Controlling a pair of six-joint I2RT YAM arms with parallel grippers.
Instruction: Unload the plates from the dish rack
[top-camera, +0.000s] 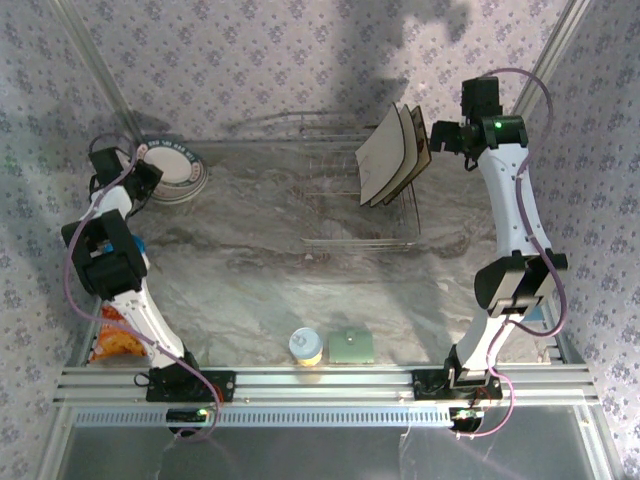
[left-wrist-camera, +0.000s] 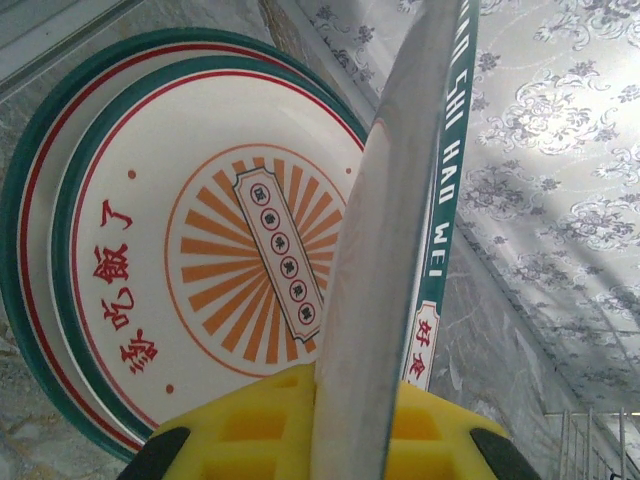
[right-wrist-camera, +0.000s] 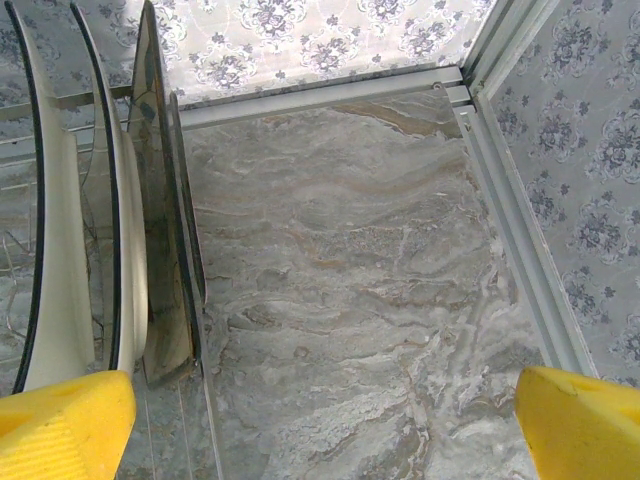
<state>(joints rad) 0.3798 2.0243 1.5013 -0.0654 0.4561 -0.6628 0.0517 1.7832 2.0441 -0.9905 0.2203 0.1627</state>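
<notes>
1. Wire dish rack (top-camera: 355, 243): thin silver rods with upright dividers, standing at the far middle of the table (top-camera: 250, 280). Light and springy by the look, so likely to shift if snagged by a plate on the way out.
2. Cream square plates (top-camera: 385, 160) (right-wrist-camera: 60, 260): glazed, leaning together on edge at the right end of the dish rack, three as far as can be told. Probably stiff, fairly heavy, brittle and slick. Best pinched at the upper rim, then lifted straight up clear of the wires.
3. Stacked round plates (top-camera: 178, 168) (left-wrist-camera: 190, 250): white with a teal rim, a red ring, an orange sunburst and red lettering. Lying flat at the far left of the table, outside the dish rack. Lighter than the square ones, no less breakable.
4. One more round plate (left-wrist-camera: 375, 270): seen edge-on, tilted above the stack, with white letters on its teal band. Gripped by a thin lip only, so prone to pivot or slip; best lowered gently.
5. At the stack, left gripper (left-wrist-camera: 345, 435) (top-camera: 140, 172): yellow pads clamped on that round plate's rim.
6. By the dish rack, right gripper (right-wrist-camera: 320, 420) (top-camera: 442, 135): spread wide, holding nothing, just beside the outermost of the square plates.
</notes>
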